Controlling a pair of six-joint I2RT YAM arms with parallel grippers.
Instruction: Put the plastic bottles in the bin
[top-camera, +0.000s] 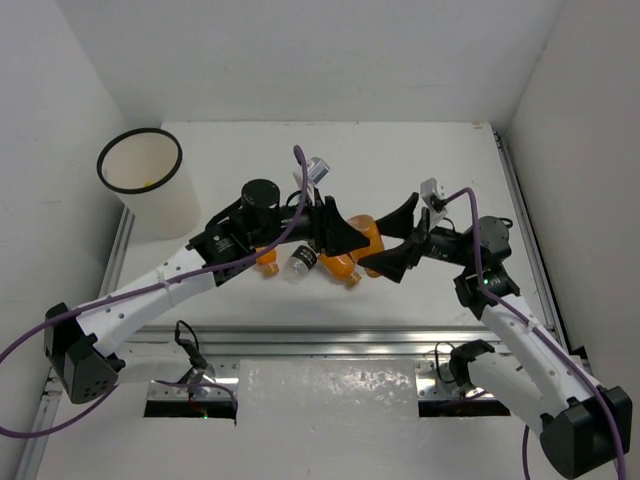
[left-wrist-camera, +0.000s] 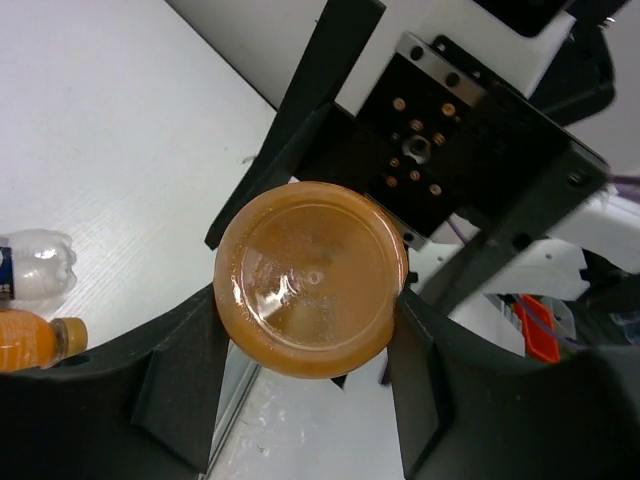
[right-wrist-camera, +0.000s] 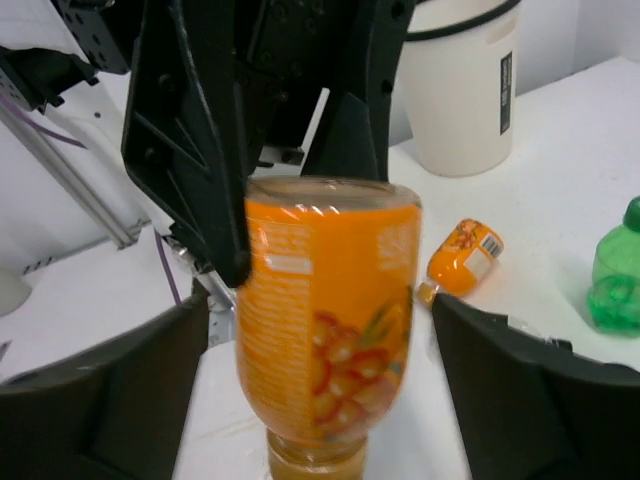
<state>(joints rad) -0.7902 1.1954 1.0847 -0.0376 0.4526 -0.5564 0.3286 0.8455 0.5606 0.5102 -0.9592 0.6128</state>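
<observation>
My left gripper (top-camera: 345, 240) is shut on an orange bottle (top-camera: 366, 238) near its base and holds it cap-down above the table. In the left wrist view the bottle's round base (left-wrist-camera: 310, 290) sits between my fingers (left-wrist-camera: 180, 380). My right gripper (top-camera: 392, 238) is open, its jaws standing wide on either side of the same bottle (right-wrist-camera: 325, 320) without touching it. The white bin (top-camera: 140, 165) with a black rim stands at the far left. A second orange bottle (top-camera: 268, 262) and a clear dark-labelled bottle (top-camera: 300, 262) lie under the left arm. A green bottle (right-wrist-camera: 615, 275) shows in the right wrist view.
The bin also shows in the right wrist view (right-wrist-camera: 460, 90), beyond a lying orange bottle (right-wrist-camera: 465, 255). Metal rails (top-camera: 300, 335) run along the near and right edges of the table. White walls close in the table at the back and sides.
</observation>
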